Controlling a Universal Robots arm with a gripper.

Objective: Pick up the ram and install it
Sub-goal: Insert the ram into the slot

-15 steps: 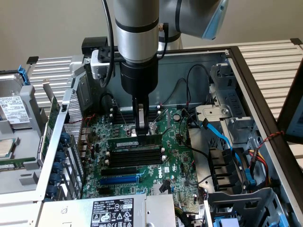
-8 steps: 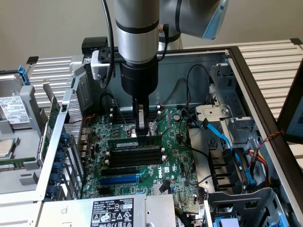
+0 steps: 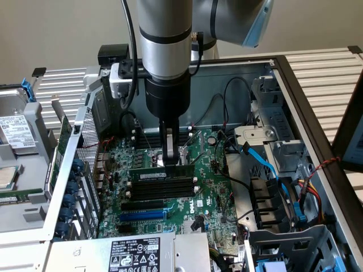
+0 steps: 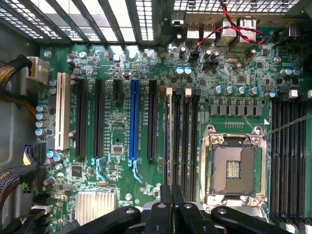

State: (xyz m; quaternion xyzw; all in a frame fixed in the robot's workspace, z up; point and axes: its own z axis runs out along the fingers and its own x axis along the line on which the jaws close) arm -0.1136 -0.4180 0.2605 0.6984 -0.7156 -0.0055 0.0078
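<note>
The ram (image 3: 154,175) is held on edge above the four black slots (image 3: 161,191), at the centre of the exterior view, label facing the camera. In the wrist view it shows edge-on as a pale line (image 4: 169,141) running away from the fingertips. The claw (image 3: 170,163) comes straight down on the stick's top edge toward its end on the exterior view's right. It is clenched (image 4: 171,195), fingers together on the board. The step in hand looks like lowering: the ram is still above its slot, and whether the white latches have closed is too small to see. Seating calls for a straight downward push with no tilt, since only one end is under the claw. Room is tight behind, where the socket (image 4: 234,168) sits just beside the slot bank. The black slots lie in front, then the blue slot (image 3: 142,216). Black cables (image 3: 227,99) and the drive cage (image 3: 272,153) crowd the exterior view's right. Straight above is open.
</note>
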